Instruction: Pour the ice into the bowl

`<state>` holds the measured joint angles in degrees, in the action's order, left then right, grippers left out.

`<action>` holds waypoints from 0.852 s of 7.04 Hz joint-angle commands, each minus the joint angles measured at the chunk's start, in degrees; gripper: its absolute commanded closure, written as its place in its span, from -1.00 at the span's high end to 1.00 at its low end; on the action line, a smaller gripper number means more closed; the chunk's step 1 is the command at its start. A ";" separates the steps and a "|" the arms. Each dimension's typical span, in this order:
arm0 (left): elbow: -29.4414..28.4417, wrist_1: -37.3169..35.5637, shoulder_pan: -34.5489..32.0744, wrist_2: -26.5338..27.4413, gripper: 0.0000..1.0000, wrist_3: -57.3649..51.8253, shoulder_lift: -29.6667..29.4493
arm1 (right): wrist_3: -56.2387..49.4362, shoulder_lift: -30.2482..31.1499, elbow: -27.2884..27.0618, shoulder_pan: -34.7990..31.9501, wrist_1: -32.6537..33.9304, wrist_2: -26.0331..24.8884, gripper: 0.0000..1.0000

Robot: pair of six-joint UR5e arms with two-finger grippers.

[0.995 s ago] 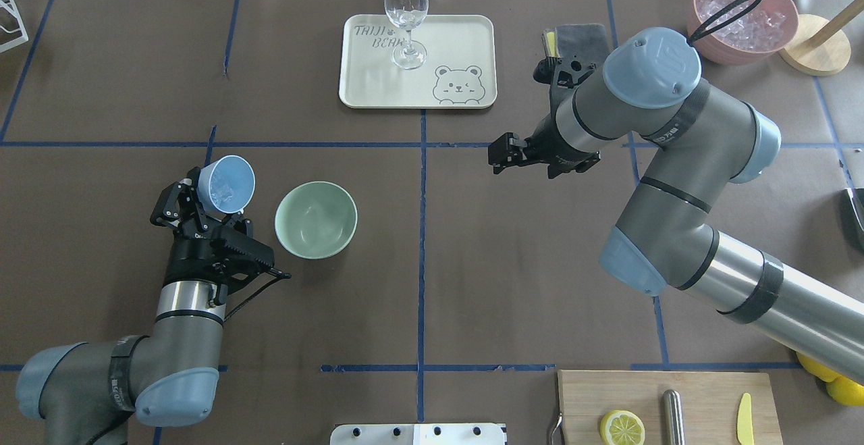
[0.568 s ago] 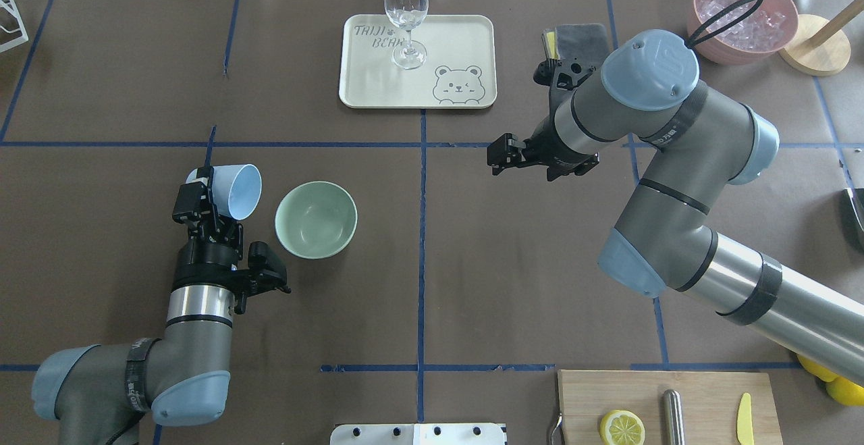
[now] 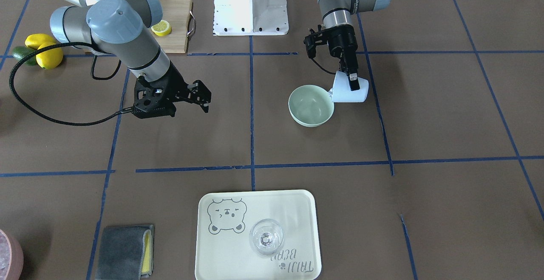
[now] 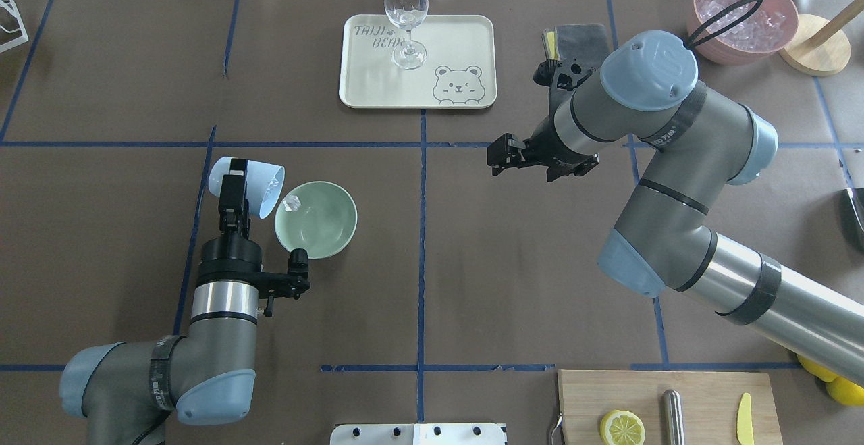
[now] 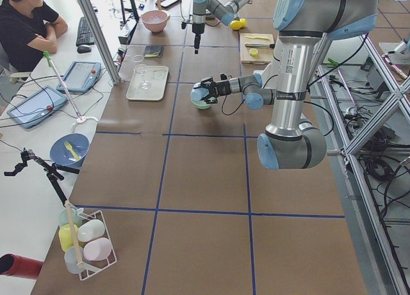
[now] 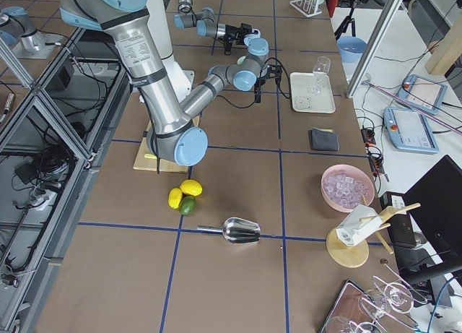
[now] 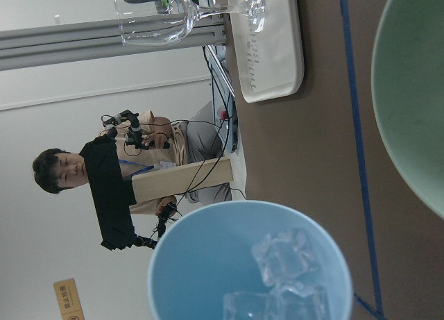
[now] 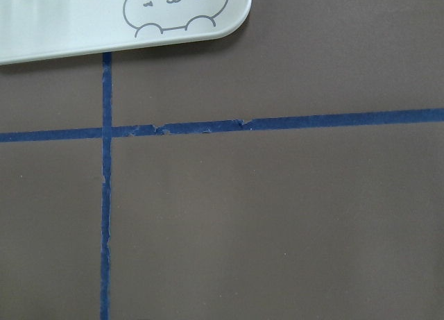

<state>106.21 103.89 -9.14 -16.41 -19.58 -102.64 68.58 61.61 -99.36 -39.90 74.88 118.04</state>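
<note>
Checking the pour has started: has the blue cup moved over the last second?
Yes. Overhead, the blue cup has tipped and shifted right, its mouth now at the mint-green bowl's rim.

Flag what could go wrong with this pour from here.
1. The cup has its mouth at the near rim of the bowl, not over its centre, and one ice cube is right at that rim. Cubes may bounce onto the table.
2. The ice in the cup looks clumped and may drop all at once.
3. Nothing holds the bowl. The left gripper, tilting further, could nudge it with the cup lip.
</note>
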 commanded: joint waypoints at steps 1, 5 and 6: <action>-0.73 0.00 0.00 0.50 -1.00 -6.07 -0.10 | 0.06 0.00 0.13 0.00 0.00 0.00 1.00; -0.74 0.00 0.00 0.50 -1.00 -12.93 -0.28 | 0.06 0.00 0.30 0.09 0.00 0.00 1.00; -0.74 0.08 0.00 0.50 -1.00 -12.94 -0.54 | -0.02 0.00 0.30 0.09 0.00 0.00 1.00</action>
<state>105.47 103.91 -9.14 -15.91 -31.77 -102.96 68.62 61.61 -99.08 -39.82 74.88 118.04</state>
